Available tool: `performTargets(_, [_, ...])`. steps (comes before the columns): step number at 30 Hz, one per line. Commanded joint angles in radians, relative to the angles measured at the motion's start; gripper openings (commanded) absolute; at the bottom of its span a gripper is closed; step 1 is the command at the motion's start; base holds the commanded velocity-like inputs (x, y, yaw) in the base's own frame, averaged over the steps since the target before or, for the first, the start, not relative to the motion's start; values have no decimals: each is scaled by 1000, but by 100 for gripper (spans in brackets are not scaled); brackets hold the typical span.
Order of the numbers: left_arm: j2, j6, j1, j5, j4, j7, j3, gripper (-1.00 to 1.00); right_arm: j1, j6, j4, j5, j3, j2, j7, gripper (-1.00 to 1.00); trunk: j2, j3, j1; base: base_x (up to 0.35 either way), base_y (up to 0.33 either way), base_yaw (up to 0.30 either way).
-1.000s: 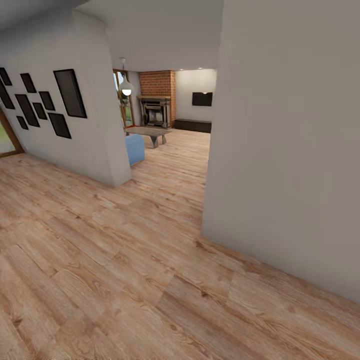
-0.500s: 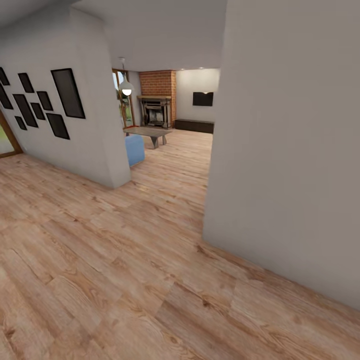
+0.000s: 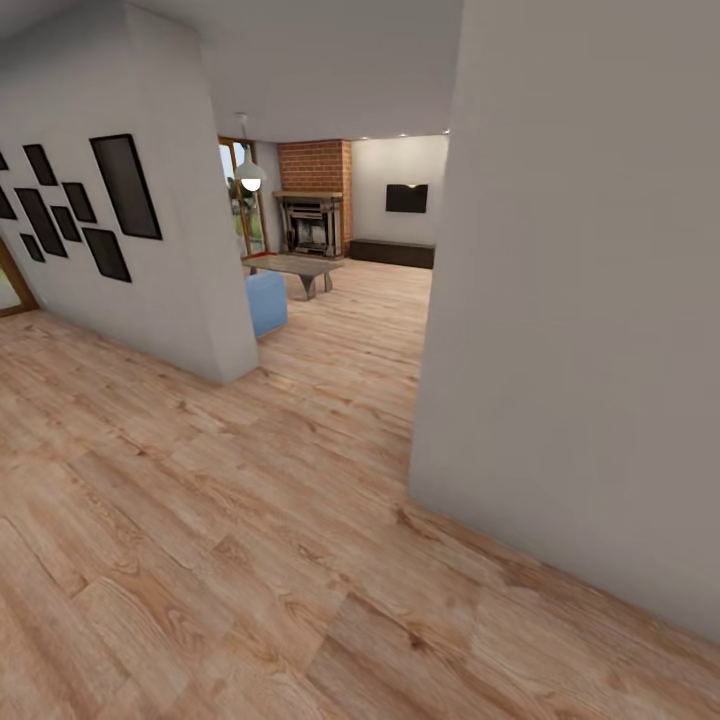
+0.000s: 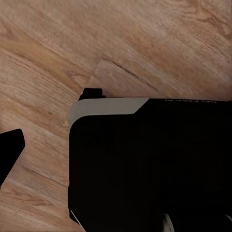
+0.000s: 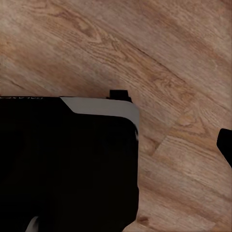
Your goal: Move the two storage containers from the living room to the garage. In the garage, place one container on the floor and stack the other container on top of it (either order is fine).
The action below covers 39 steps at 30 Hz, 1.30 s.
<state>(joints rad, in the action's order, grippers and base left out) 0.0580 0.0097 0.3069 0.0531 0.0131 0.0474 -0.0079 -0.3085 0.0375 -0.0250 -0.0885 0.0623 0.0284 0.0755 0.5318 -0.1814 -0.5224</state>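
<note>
Where plank floor (image 3: 250, 520) runs between grey walls (image 3: 580, 300), living room (image 3: 330, 230) ahead — brick fireplace (image 3: 313, 195), jaw state untellable.

Open plank floor (image 3: 250, 520) leads between two wall corners (image 3: 225, 300) toward the living room (image 3: 340, 230)

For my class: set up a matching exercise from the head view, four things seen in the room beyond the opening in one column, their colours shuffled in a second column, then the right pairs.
Things:
1. fireplace surround
2. wall TV
3. sofa end
4. hanging lamp

Colours:
A. blue
B. white
C. red brick
D. black

Pairs: 1-C, 2-D, 3-A, 4-B
</note>
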Motion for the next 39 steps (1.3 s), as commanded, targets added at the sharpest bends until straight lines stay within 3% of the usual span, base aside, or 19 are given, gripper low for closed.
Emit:
performTargets(1, [0, 1, 0, 5, 1, 3, -1, 100, -1, 4, -3, -9, 7, 0, 4, 100, 1, -2, -1, 126, 0, 0])
performTargets(39, [1, -1, 0, 4, -1, 3, -2, 100, -1, 7, 2, -12, 6, 0, 4, 100, 1, -2, -1, 8, 0, 11])
